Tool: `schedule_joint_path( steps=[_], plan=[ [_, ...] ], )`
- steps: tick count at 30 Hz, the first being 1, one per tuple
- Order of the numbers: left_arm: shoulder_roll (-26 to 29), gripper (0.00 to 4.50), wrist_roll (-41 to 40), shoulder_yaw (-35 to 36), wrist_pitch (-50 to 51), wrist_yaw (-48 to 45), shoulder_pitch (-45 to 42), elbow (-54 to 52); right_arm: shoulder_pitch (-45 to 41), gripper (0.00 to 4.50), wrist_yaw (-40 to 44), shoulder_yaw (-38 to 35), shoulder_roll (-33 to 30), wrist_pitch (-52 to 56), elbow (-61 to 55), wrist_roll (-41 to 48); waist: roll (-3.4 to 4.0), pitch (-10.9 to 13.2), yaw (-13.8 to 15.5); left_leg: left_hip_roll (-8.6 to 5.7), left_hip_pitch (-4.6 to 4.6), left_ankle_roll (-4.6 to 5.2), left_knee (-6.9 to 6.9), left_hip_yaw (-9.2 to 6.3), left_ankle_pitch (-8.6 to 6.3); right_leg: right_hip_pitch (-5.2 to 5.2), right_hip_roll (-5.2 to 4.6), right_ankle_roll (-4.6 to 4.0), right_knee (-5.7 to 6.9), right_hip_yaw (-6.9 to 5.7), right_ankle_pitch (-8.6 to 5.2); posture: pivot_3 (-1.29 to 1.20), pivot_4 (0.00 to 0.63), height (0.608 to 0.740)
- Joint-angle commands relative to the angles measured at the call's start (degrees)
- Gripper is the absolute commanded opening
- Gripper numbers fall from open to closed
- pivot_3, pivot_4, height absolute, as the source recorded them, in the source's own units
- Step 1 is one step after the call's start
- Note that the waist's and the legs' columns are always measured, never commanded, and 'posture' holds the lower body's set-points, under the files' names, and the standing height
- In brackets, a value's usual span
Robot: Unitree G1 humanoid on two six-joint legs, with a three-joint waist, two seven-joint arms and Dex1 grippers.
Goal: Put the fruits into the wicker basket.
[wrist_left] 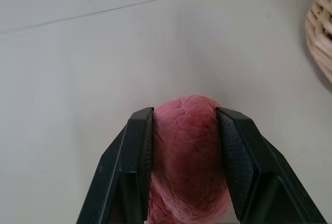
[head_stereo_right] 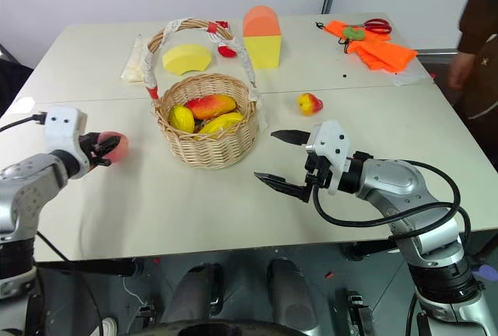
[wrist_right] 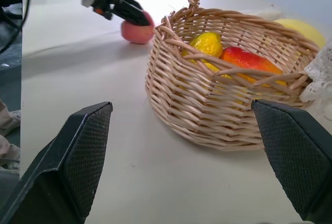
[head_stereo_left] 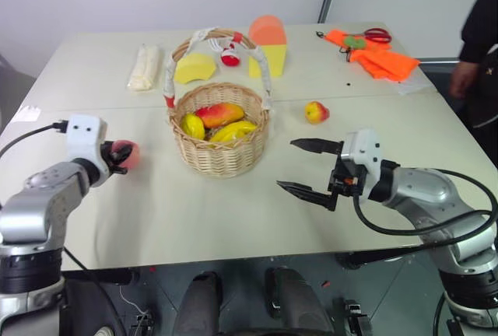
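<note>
Starting at the left of the pale table (head_stereo_left: 156,211), the left gripper (head_stereo_left: 124,155) has its two black fingers (wrist_left: 132,167) clamped on the round pink peach (wrist_left: 187,156), one finger on each side; the peach sits low at the table surface, apart from the basket and to its left; whether it is lifted clear of the table cannot be told. Behind it, near the far left edge, lies a white wrapped bundle (head_stereo_left: 145,67); next comes the round tan woven wicker basket (head_stereo_left: 222,153) with its tall arched handle wrapped in white with red bands (head_stereo_left: 173,71); the basket holds a red-and-orange elongated fruit (head_stereo_left: 219,114) and two yellow fruits (head_stereo_left: 232,131). Beyond the basket stand a yellow half-round block (head_stereo_left: 194,67), a small red-and-white object (head_stereo_left: 230,57) and a yellow block with an orange dome (head_stereo_left: 268,44). Right of the basket, the small red-and-yellow apple (head_stereo_left: 316,112) rests on the table, well apart from both grippers; nearer the front, the right gripper (head_stereo_left: 309,168) hovers above the table with its fingers spread wide, gripping nothing, pointed toward the basket. At the far right corner lie orange fabric pieces (head_stereo_left: 377,56) with red-handled scissors (head_stereo_left: 377,36); a person (head_stereo_left: 476,48) stands at the right edge.
</note>
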Motion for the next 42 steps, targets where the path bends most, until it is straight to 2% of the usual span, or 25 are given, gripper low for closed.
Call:
schedule_joint_path(
  steps=[1,4,6,7,11,15,18,21,24,27,30,32,36,42],
  plan=[
    [2.40,1.75,-6.55,6.58,-3.91,-8.89,2.43,-9.05,-1.44,4.50,0.48,-0.80,0.11,-1.54,-0.01,-0.07,-0.02,0.01,0.30,0.00,-0.02,0.00,0.02,0.00,0.00,0.00,-0.03,-0.02,-0.02,-0.01,-0.01,0.00,0.150,0.735],
    [2.83,1.75,-19.83,11.86,1.14,-14.04,1.59,-15.38,-2.51,4.50,1.31,-1.24,-0.17,-2.04,1.57,-0.19,-0.03,0.01,0.61,-0.03,-0.13,-0.01,0.11,0.02,0.00,-0.01,-0.21,-0.03,-0.11,-0.02,-0.01,0.00,0.150,0.735],
    [3.34,1.75,-25.49,10.95,3.49,-13.96,-1.32,-18.29,-3.26,4.50,1.81,-1.53,-0.38,-2.46,2.66,-0.43,-0.03,0.01,0.61,-0.06,-0.16,-0.01,0.16,0.04,0.00,0.04,-0.32,-0.02,-0.16,-0.04,-0.01,0.00,0.150,0.735],
    [3.01,1.75,-26.95,8.20,4.01,-13.00,-4.21,-19.72,-3.78,4.50,1.92,-1.75,-0.48,-2.63,3.25,-0.56,-0.03,0.01,0.61,-0.09,-0.16,-0.01,0.18,0.05,0.00,0.07,-0.33,-0.02,-0.18,-0.03,-0.01,0.00,0.150,0.735],
    [-0.68,1.75,-22.77,-4.10,3.71,-6.56,-14.56,-19.37,-5.05,4.50,1.61,-2.18,-0.59,-2.60,4.08,-0.84,-0.04,0.01,0.57,-0.19,-0.11,-0.01,0.26,0.06,0.00,0.20,-0.30,0.01,-0.18,-0.04,0.00,0.00,0.150,0.735],
    [-4.08,1.75,-12.07,-16.03,-0.93,-2.80,-20.97,-13.52,-4.85,4.50,0.19,-2.71,-0.48,-1.96,3.67,-1.30,-0.05,0.01,0.15,-0.15,-0.05,0.00,0.19,0.02,0.01,0.19,-0.10,0.18,-0.13,0.01,0.07,0.00,0.150,0.735],
    [-6.18,1.75,-7.82,-20.38,-4.28,-3.77,-22.46,-9.08,-4.08,4.50,-2.10,-2.92,-0.63,-1.10,3.80,-2.71,-0.04,0.01,0.05,-0.10,-0.03,0.01,0.10,-0.05,0.01,0.09,0.04,0.26,-0.02,-0.01,0.11,0.00,0.150,0.735],
    [-8.11,2.79,-5.84,-20.26,-6.40,-3.23,-23.61,-6.54,-3.88,4.50,-5.68,-2.94,-0.20,-0.90,6.21,-5.91,-0.04,0.02,0.08,-0.08,-0.05,0.01,0.07,-0.07,0.01,0.01,0.07,0.26,0.05,-0.01,0.11,0.00,0.150,0.735],
    [-8.37,4.18,-5.53,-19.68,-8.24,-4.97,-23.02,-6.99,-4.66,4.50,-10.14,-2.81,0.64,-1.89,10.93,-10.64,-0.04,0.01,0.29,-0.09,-0.08,0.01,0.11,-0.06,0.01,0.01,0.04,0.25,0.04,0.00,0.10,0.00,0.150,0.735],
    [-7.24,4.18,-10.07,-16.48,-7.97,-9.86,-18.97,-9.70,-7.27,4.50,-14.02,-2.67,2.50,-3.43,18.04,-14.27,-0.03,0.01,0.01,-0.11,-0.06,0.01,0.13,0.05,0.01,0.02,0.00,0.08,0.01,0.08,0.01,0.00,0.150,0.735],
    [-4.93,4.18,-17.69,-10.78,-6.36,-16.04,-12.41,-12.85,-12.53,4.50,-17.87,-2.95,6.02,-5.29,26.99,-16.51,0.03,0.05,-0.42,-0.08,-0.04,0.01,0.12,0.11,0.01,-0.01,0.03,0.09,0.03,0.14,0.02,0.00,0.150,0.735],
    [-3.04,4.18,-19.92,-8.61,-5.79,-18.23,-8.52,-14.66,-16.79,4.50,-19.91,-2.58,8.24,-7.48,34.00,-18.36,0.05,0.06,-0.75,-0.07,-0.05,0.01,0.12,0.09,0.01,-0.05,0.04,0.10,0.09,0.14,0.04,0.00,0.150,0.735],
    [-1.29,4.18,-20.05,-7.93,-6.67,-19.03,-4.77,-16.82,-23.48,4.50,-21.36,-1.72,11.94,-11.21,44.53,-20.38,0.04,0.06,-0.86,-0.10,-0.06,0.01,0.14,0.05,0.02,-0.02,0.03,0.08,0.12,0.13,0.03,0.00,0.150,0.735],
    [-2.63,4.18,-22.02,-7.34,-6.35,-16.92,-3.35,-19.57,-33.69,4.50,-24.68,-2.22,16.14,-14.42,64.88,-23.22,0.04,0.06,-1.13,-0.11,-0.07,0.01,0.16,0.08,0.02,-0.01,-0.01,0.21,0.08,0.15,0.11,0.00,0.150,0.735]
  ],
)
